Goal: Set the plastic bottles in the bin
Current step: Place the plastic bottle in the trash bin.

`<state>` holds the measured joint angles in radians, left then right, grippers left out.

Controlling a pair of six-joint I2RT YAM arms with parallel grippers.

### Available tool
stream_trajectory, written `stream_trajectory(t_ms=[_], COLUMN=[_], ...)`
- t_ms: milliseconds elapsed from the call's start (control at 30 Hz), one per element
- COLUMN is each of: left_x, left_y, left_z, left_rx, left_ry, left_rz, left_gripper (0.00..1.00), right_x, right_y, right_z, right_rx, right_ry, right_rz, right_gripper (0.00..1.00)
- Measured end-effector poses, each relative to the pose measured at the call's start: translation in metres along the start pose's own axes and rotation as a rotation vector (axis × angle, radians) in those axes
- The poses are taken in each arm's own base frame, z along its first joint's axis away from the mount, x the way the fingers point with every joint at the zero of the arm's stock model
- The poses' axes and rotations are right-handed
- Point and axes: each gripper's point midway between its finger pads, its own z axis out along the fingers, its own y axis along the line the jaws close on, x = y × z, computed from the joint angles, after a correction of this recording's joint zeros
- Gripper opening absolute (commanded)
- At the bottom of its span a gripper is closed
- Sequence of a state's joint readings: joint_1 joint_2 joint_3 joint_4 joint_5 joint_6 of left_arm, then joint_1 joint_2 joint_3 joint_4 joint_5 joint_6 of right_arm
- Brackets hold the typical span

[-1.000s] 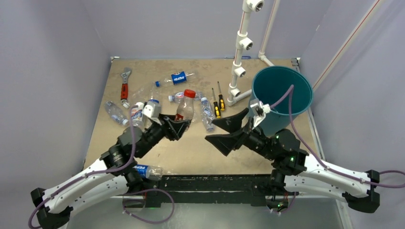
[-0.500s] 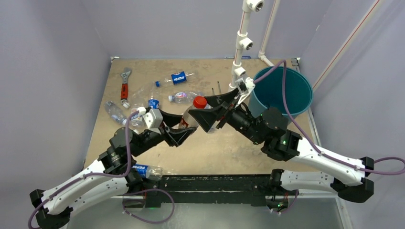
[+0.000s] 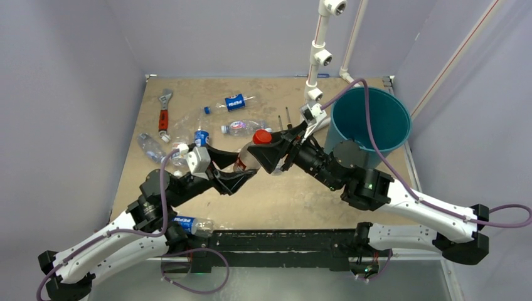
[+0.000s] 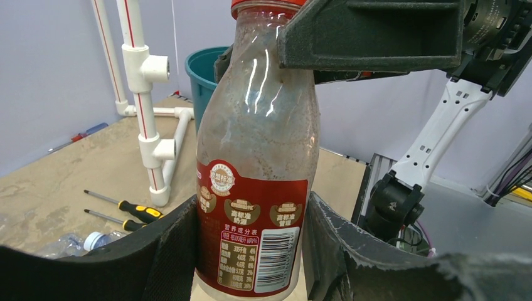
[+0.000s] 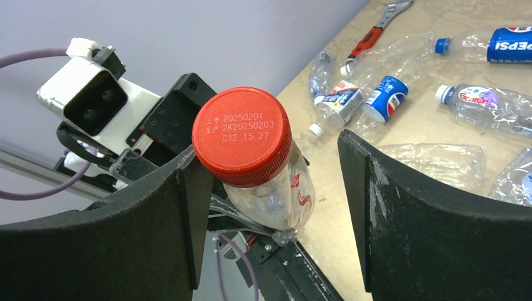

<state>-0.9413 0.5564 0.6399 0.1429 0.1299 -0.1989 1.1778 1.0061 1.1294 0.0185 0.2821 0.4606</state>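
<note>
My left gripper [image 4: 251, 251] clamps the bottle [image 4: 257, 144] by its labelled base. My right gripper [image 5: 273, 169] stands wide around the cap [image 5: 241, 135]. The bottle looks empty, light, thin-walled and slick, so I'd pinch the stiff neck. The bin [image 3: 367, 122] sits behind my right wrist.

Plastic bottles [image 3: 235, 102]: at least eight visible, one being the red-capped bottle [image 3: 260, 137]; overlap prevents an exact total. Screwdrivers [image 4: 139, 211]: three. Wrench [image 3: 164, 114]: one. Bin [image 3: 376, 113]: one. White pipe frame [image 3: 317, 56]: one. Arms [image 3: 125, 232]: two.
</note>
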Motion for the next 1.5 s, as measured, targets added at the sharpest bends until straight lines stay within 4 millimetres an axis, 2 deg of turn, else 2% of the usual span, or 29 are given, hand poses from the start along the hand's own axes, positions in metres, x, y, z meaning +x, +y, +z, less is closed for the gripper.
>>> stream_trajectory(t_ms=[167, 300, 467, 533, 567, 600, 667, 733, 767, 833, 933, 1067, 1133, 1233, 1333, 1400, 1500], left_x=[0.0, 0.0, 0.001, 0.0, 0.0, 0.0, 0.002, 0.003, 0.004, 0.005, 0.002, -0.005, -0.013, -0.026, -0.035, -0.037, -0.04], left_y=[-0.001, -0.001, 0.001, 0.001, 0.001, 0.001, 0.002, 0.003, 0.003, 0.007, 0.013, 0.019, 0.022, 0.025, 0.03, 0.035, 0.047], left_z=[0.001, 0.002, 0.002, 0.002, 0.002, 0.002, 0.003, 0.003, 0.004, 0.006, 0.007, 0.001, -0.004, -0.011, -0.018, -0.021, -0.026], left_rx=[0.006, 0.009, -0.001, -0.003, -0.004, -0.005, -0.011, -0.017, -0.021, -0.043, -0.089, -0.134, -0.159, -0.185, -0.215, -0.249, -0.321], left_ry=[-0.003, 0.0, 0.001, -0.003, -0.004, -0.004, 0.001, 0.006, 0.012, 0.027, 0.03, 0.006, -0.023, -0.07, -0.101, -0.106, -0.111], left_rz=[0.001, 0.001, 0.0, -0.001, -0.002, -0.003, -0.009, -0.013, -0.02, -0.033, -0.061, -0.082, -0.084, -0.088, -0.086, -0.079, -0.071], left_gripper=[0.04, 0.03, 0.02, 0.05, 0.14, 0.28, 0.55, 0.72, 0.86, 0.96, 0.99, 0.99, 0.99, 0.99, 0.99, 0.99, 0.99], right_x=[-0.001, 0.001, 0.003, 0.002, 0.002, 0.002, 0.002, 0.001, 0.002, -0.002, -0.013, -0.035, -0.053, -0.09, -0.136, -0.162, -0.194], right_y=[0.002, 0.004, 0.007, 0.007, 0.008, 0.008, 0.008, 0.008, 0.007, 0.006, 0.004, -0.001, -0.002, -0.002, -0.004, -0.01, -0.03], right_z=[0.002, 0.008, 0.012, 0.012, 0.012, 0.012, 0.012, 0.011, 0.01, 0.006, -0.003, -0.018, -0.027, -0.043, -0.068, -0.086, -0.112], right_rx=[-0.009, -0.015, -0.028, -0.029, -0.033, -0.034, -0.035, -0.035, -0.032, -0.028, -0.021, 0.008, 0.027, 0.06, 0.109, 0.16, 0.29], right_ry=[-0.008, -0.011, -0.014, -0.015, -0.015, -0.015, -0.016, -0.015, -0.013, -0.02, -0.044, -0.088, -0.12, -0.19, -0.294, -0.362, -0.448], right_rz=[0.006, 0.007, 0.008, -0.001, -0.002, -0.005, -0.008, -0.014, -0.017, -0.029, -0.051, -0.09, -0.113, -0.143, -0.167, -0.182, -0.208], right_gripper=[0.73, 0.64, 0.34, 0.16, 0.04, 0.0, 0.0, 0.0, 0.0, 0.0, 0.0, 0.0, 0.0, 0.0, 0.0, 0.0, 0.0])
